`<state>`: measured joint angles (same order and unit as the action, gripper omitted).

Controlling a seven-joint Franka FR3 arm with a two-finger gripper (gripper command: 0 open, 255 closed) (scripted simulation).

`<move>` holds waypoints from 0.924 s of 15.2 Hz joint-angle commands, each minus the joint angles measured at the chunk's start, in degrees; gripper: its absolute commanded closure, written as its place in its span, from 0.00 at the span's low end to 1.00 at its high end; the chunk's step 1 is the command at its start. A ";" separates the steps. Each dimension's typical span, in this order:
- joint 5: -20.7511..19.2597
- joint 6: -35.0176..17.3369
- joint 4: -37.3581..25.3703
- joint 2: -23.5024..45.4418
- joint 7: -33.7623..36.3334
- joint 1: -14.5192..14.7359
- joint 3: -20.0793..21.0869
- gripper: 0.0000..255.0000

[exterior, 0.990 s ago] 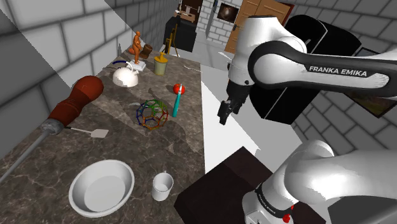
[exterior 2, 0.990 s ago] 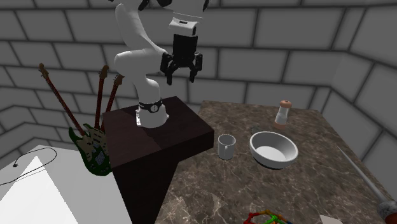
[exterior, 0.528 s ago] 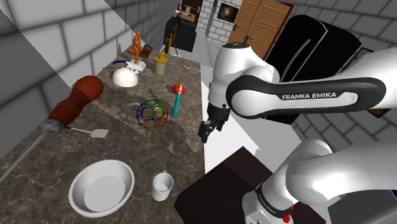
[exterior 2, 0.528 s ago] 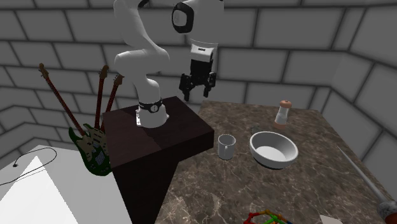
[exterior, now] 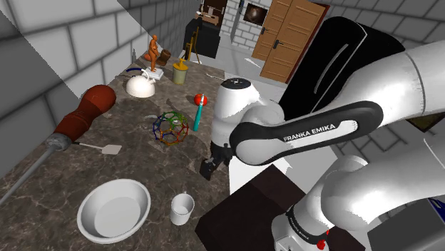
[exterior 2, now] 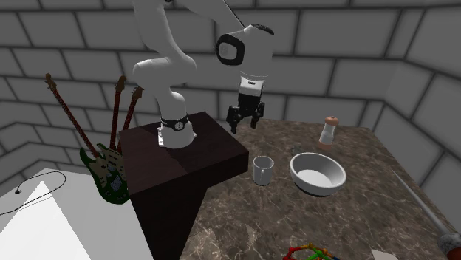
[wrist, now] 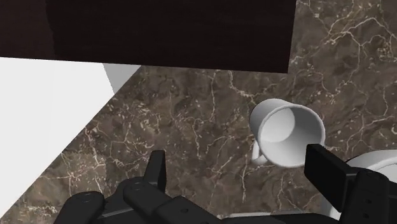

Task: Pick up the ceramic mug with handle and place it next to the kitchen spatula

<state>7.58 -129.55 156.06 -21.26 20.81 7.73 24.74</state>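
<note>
Looks like the approach step. The gripper (wrist: 236, 167) hangs above the marble counter (wrist: 191, 127), jaws wide apart and empty. The white mug (wrist: 287, 132) stands upright below it, off to one side. Next move: centre over the mug, then drop.

A home, probably its kitchen: grey block walls (exterior 2: 332, 44), a dark marble counter (exterior: 132, 139) carrying a white bowl (exterior: 114, 209), a mug (exterior: 182, 208) and perhaps a teapot (exterior: 141, 85). Electric guitars (exterior 2: 111, 173) lean nearby, with a wooden door (exterior: 289, 43) beyond.
</note>
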 commanded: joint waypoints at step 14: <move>-29.93 -22.84 -14.56 41.03 35.76 5.32 1.77 0.00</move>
<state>-19.61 -151.66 143.40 16.78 53.73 11.35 27.83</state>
